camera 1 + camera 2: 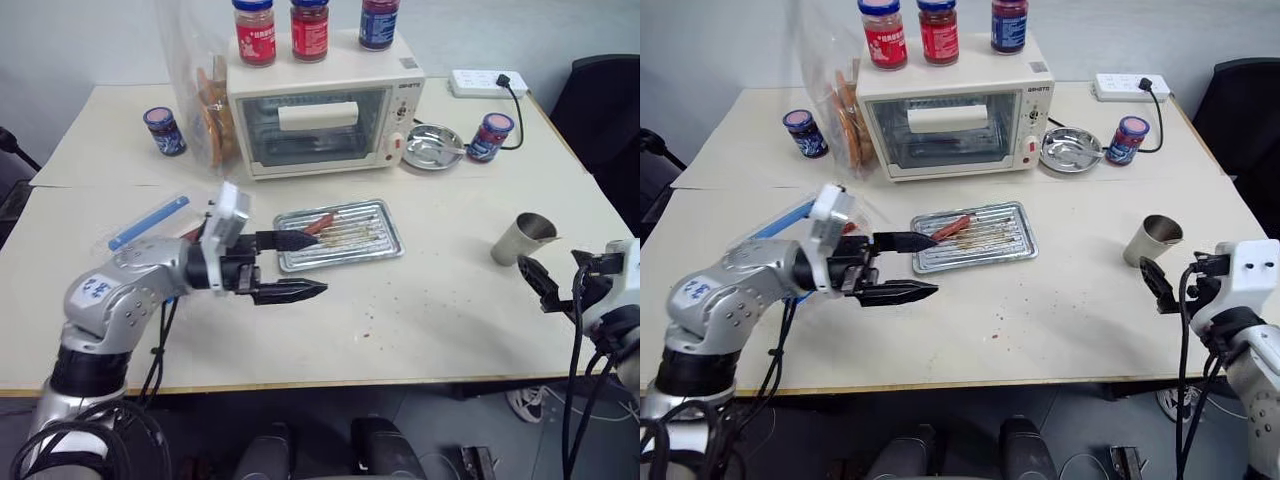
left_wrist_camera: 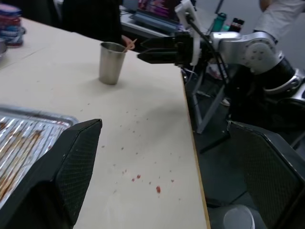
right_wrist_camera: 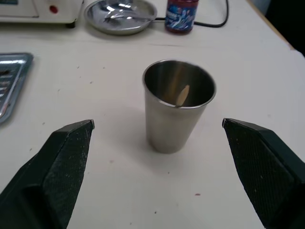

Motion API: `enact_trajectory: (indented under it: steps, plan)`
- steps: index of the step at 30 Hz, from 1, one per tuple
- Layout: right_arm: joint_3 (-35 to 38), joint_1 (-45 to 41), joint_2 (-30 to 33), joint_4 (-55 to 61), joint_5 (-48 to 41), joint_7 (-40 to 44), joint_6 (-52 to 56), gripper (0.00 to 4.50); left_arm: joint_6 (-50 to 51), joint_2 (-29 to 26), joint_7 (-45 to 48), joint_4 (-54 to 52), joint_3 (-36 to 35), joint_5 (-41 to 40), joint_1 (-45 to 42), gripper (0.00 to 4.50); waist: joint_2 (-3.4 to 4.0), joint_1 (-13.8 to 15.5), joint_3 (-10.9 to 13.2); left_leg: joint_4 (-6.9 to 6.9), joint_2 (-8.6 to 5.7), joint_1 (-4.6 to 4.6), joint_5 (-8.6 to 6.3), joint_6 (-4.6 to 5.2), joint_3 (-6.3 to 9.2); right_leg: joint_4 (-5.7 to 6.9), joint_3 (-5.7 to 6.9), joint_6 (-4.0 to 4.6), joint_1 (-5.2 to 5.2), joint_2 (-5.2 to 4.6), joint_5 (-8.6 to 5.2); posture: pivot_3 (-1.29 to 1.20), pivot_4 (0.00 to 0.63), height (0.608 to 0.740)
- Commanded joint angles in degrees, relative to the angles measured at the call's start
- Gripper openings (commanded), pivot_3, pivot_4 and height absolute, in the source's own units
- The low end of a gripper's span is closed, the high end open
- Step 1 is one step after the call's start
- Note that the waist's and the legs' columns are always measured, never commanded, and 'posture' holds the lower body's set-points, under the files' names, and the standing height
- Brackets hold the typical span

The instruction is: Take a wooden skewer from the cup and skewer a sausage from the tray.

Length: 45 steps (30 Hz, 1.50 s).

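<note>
Left eye view: the left gripper (image 1: 290, 266), jaws spread and empty, hovers just left of the tray (image 1: 385, 246), where the sausage (image 1: 316, 223) lies at the far-left end. Further right, the cup (image 1: 521, 238) holds the wooden skewer (image 3: 182, 95); the right gripper (image 1: 547, 284), released, faces it from the near side. The skewer pickup appears pending, calling for a reach into the cup. Jar labels are unreadable.

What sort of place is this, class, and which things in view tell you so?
Probably a lab or office set up as a mock kitchen: a toaster oven and greasy tray share a plain table with a power strip, beside office chairs.
</note>
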State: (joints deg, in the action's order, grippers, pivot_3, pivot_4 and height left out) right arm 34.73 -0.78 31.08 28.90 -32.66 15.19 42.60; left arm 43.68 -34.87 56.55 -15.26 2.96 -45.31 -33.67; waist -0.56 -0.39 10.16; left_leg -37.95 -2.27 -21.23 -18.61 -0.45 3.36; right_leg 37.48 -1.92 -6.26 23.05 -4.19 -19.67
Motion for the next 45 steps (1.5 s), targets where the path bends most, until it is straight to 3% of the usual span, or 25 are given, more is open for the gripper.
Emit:
enact_trajectory:
  steps: [1, 6, 11, 15, 19, 22, 29, 32, 45]
  plan:
    - [-0.96, -2.70, -0.83, 0.22, 1.05, -2.15, -2.64, 4.50, -2.07, 1.47, 1.98, 0.97, 1.88, 1.85, -2.07, 4.46, 0.00, 0.02, 0.00, 0.00, 0.01, 0.00, 0.00, 0.00, 0.00, 0.00, -0.01, 0.00, 0.01, 0.00, 0.00, 0.00, 0.150, 0.740]
    - [-4.03, -6.08, -1.95, -3.87, 3.43, -3.60, -5.24, 4.50, -3.46, 3.09, 2.61, 2.76, 2.90, 3.76, -3.46, 4.46, 0.00, 0.16, 0.00, -0.03, 0.00, -0.01, 0.00, 0.00, 0.00, 0.01, -0.01, 0.00, 0.03, -0.01, 0.00, 0.00, 0.150, 0.740]
    - [-5.42, -7.61, -2.85, -8.42, 6.54, -5.22, -8.05, 3.59, -3.83, 3.81, 2.85, 2.93, 2.79, 4.56, -3.96, 4.50, 0.00, 0.19, 0.00, -0.03, -0.02, -0.06, 0.00, 0.00, 0.00, 0.03, -0.02, 0.00, 0.09, -0.02, 0.00, 0.00, 0.150, 0.740]
    - [-5.41, -7.83, -3.46, -9.47, 7.09, -5.61, -9.06, 2.55, -3.88, 3.99, 2.87, 2.95, 2.58, 4.93, -4.00, 4.50, 0.00, 0.20, 0.00, -0.03, -0.02, -0.07, 0.00, 0.00, 0.00, 0.05, -0.02, 0.00, 0.11, -0.02, 0.00, 0.00, 0.150, 0.740]
    - [-5.61, -7.10, -3.68, -9.51, 7.42, -5.35, -9.77, 2.55, -3.89, 4.01, 2.72, 2.86, 2.28, 5.11, -3.91, 4.50, 0.00, 0.18, 0.00, -0.03, -0.01, -0.07, 0.00, -0.01, 0.00, 0.07, -0.02, 0.00, 0.12, -0.02, 0.00, 0.00, 0.150, 0.740]
    - [-5.28, -7.09, -4.12, -9.79, 7.64, -5.74, -10.73, 2.12, -3.95, 4.09, 2.57, 2.81, 2.20, 5.22, -3.94, 4.50, 0.00, 0.12, 0.00, -0.03, -0.01, -0.07, 0.01, -0.01, 0.00, 0.08, -0.03, 0.00, 0.14, -0.01, 0.00, 0.00, 0.150, 0.740]
    - [-5.60, -7.90, -4.39, -10.19, 8.35, -6.01, -11.90, 0.23, -4.53, 4.69, 2.38, 3.33, 2.15, 5.89, -4.50, 4.50, 0.00, 0.18, 0.00, -0.03, -0.02, -0.08, 0.01, -0.01, -0.01, 0.11, -0.03, 0.00, 0.15, -0.02, 0.00, 0.00, 0.150, 0.740]
    - [-5.07, -8.67, -3.48, -9.02, 8.42, -6.58, -11.23, 0.03, -4.82, 4.73, 2.42, 3.46, 1.99, 6.21, -4.59, 4.50, 0.00, 0.13, 0.00, -0.03, -0.02, -0.08, 0.01, -0.01, -0.01, 0.11, -0.04, 0.00, 0.17, -0.02, 0.00, 0.00, 0.150, 0.740]
    - [3.73, -14.01, 6.65, 1.00, -3.44, -6.34, 5.58, 0.03, -5.07, 3.96, 1.08, 3.88, -0.49, 6.93, -3.89, 4.50, 0.02, 0.24, 0.02, -0.06, -0.01, -0.22, 0.01, -0.01, -0.03, 0.14, -0.07, 0.00, 0.30, -0.03, 0.00, 0.00, 0.150, 0.740]
